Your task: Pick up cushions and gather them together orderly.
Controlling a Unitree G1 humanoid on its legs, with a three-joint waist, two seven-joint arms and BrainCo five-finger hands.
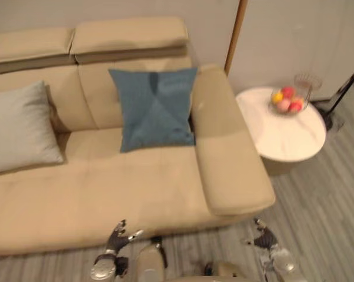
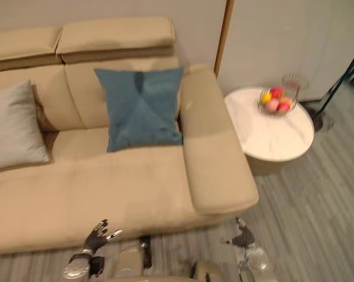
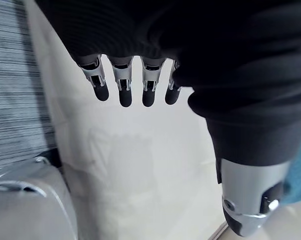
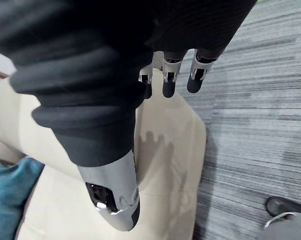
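Beige sofa w/ square blue cushion, grey cushion; left hand, right hand fingers straight (empty).

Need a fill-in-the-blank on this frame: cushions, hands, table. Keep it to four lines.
The blue square cushion leans against the ____ of the beige sofa, beside its armrest.
The light grey cushion lies to the robot's ____ of it.
The left hand and right hand, fingers open, hold ____.
The wire fruit bowl stands on the round ____ side table.
Missing: backrest; left; nothing; white.
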